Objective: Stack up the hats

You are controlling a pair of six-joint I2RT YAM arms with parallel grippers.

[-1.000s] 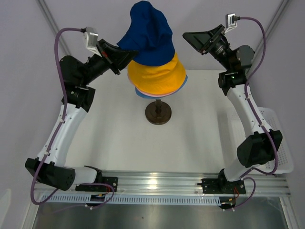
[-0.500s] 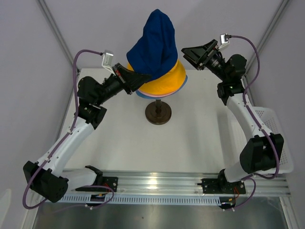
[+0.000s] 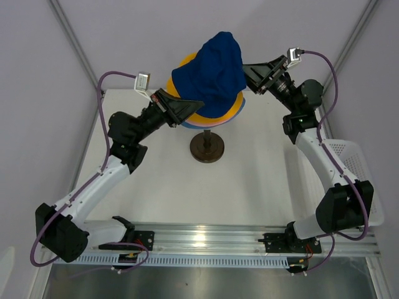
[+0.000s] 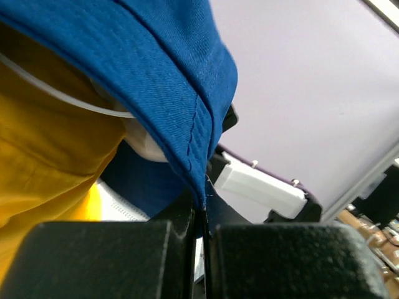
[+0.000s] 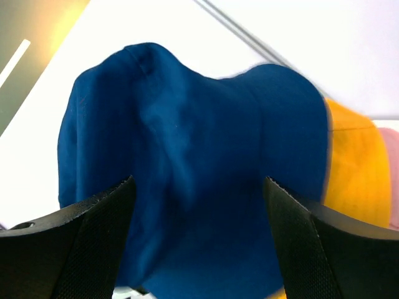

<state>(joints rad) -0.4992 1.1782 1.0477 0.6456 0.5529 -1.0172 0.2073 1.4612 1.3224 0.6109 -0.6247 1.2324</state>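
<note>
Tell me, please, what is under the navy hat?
Directly under the navy hat is the yellow hat, with the edge of a pink hat under that. What the hats sit on is covered; only a stem and dark base show.

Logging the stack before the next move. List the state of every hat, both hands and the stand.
navy hat: draped crooked over the stack.
yellow-orange hat: seated, partly covered by the navy hat.
pink hat: under the yellow-orange hat, only an edge showing.
light blue hat: bottom of stack, only brim edge showing.
left hand: shut on the navy hat's brim.
right hand: open, facing the navy hat's crown.
stand base: upright.
</note>
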